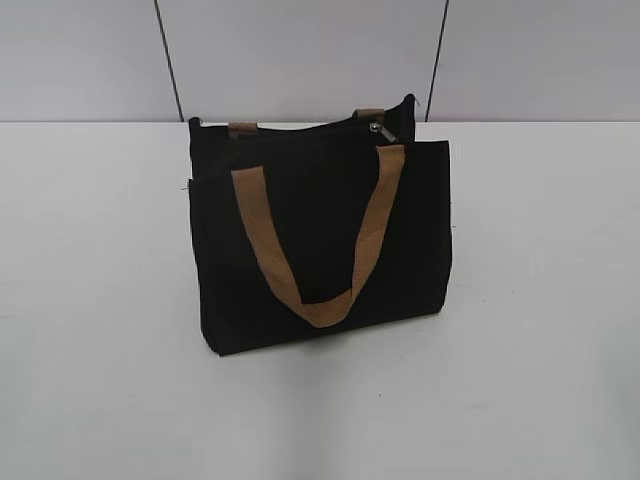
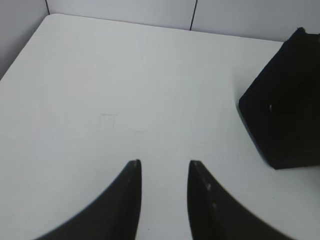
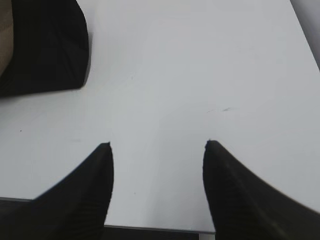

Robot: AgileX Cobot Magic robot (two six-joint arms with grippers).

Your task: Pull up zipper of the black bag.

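Observation:
The black bag (image 1: 320,235) stands upright in the middle of the white table, its tan webbing handle (image 1: 318,235) hanging down the front panel. The zipper pull (image 1: 378,127), small and silver, sits at the right end of the bag's top edge. Neither gripper shows in the exterior view. In the left wrist view my left gripper (image 2: 164,162) is open and empty over bare table, with a corner of the bag (image 2: 287,107) to its right. In the right wrist view my right gripper (image 3: 158,144) is open and empty near the table's front edge, with the bag (image 3: 47,47) at the upper left.
The white table (image 1: 540,350) extends around the bag on all sides. A grey panelled wall (image 1: 300,55) stands behind it. The table's near edge (image 3: 160,229) shows under the right gripper.

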